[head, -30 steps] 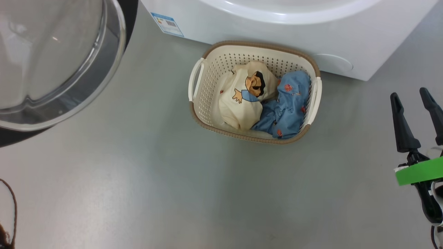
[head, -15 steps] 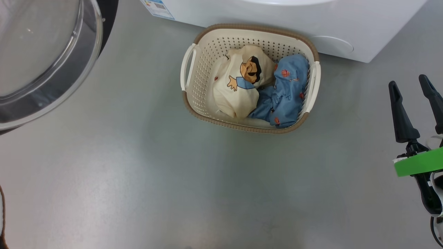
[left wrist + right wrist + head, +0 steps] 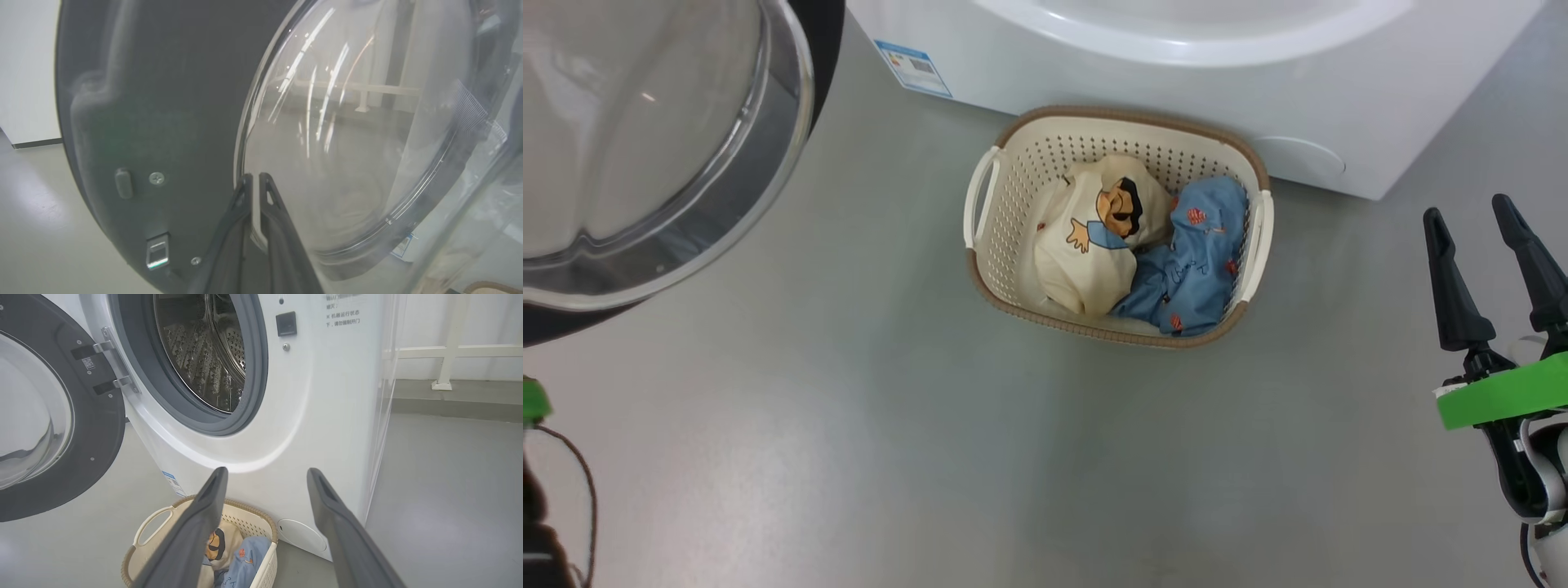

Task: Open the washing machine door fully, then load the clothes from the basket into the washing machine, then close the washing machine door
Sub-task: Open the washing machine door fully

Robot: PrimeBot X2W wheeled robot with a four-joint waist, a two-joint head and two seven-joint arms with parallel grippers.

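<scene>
Dark, long, tapering fingers of the right claw stand well apart with nothing between them at the right of the head view, a bright green band round the wrist behind them. The left claw, seen from its own wrist, has its fingers pressed together, tips at the edge of the glass window of the washing machine door; whether they touch it cannot be told. On the smooth grey floor ahead stands the basket, a rounded rectangle of cream perforated plastic with a brown woven-look rim and white side handles, just before the white washing machine. It holds a crumpled cream garment printed with a cartoon figure and a blue patterned garment. The door, glossy black round a bulging clear bowl, stands swung wide at the left. Since half a second ago the whole head picture has shifted, so the camera moved; basket and clothes lie as before. The right wrist view looks into the machine's front, at the perforated steel drum, blue-grey rubber ring and metal hinges, where the head view looks down on its foot and blue label.
</scene>
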